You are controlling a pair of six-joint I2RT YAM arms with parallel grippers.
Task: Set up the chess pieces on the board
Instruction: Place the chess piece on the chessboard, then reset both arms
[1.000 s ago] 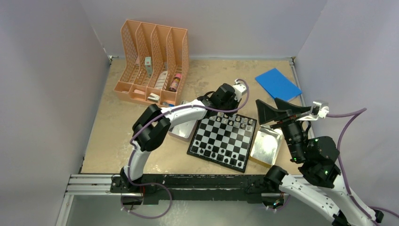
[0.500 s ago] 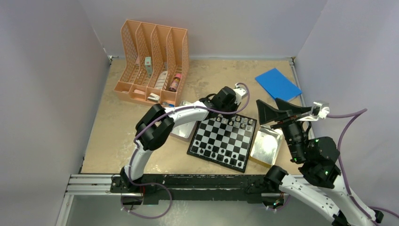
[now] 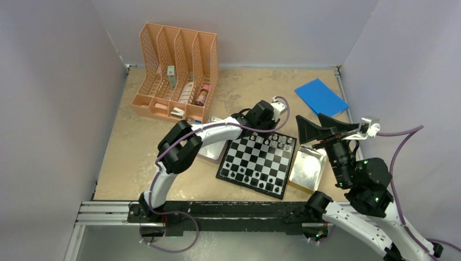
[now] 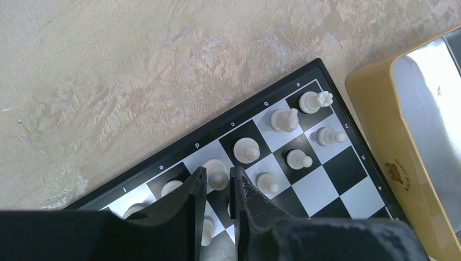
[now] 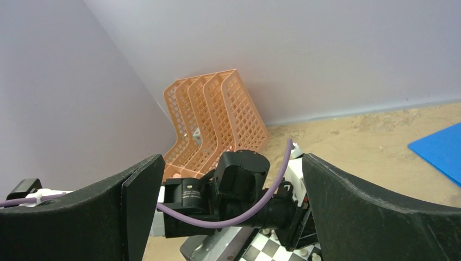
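Observation:
The checkered board [image 3: 261, 163] lies in the middle of the table, and its black rim [image 4: 217, 128] runs across the left wrist view. White pieces [image 3: 275, 141] stand on its far rows and black pieces [image 3: 247, 176] on its near rows. My left gripper [image 3: 265, 130] is low over the far edge. In the left wrist view my left gripper [image 4: 217, 176] is opening around a white piece [image 4: 218, 175] that stands on the d square. Several white pieces [image 4: 284, 119] stand beside it. My right gripper [image 3: 326, 129] is wide open and empty, raised over the board's right side; it also shows in the right wrist view [image 5: 234, 168].
A shiny tin [image 3: 307, 168] lies against the board's right side, and its tan rim [image 4: 375, 109] shows in the left wrist view. A second tin [image 3: 213, 151] lies on the left, under my left arm. An orange file rack [image 3: 176, 70] stands at the back left. A blue pad [image 3: 321, 97] lies at the back right.
My left gripper has come down slightly at the board's far edge and is still moving slowly. The right arm has not moved.

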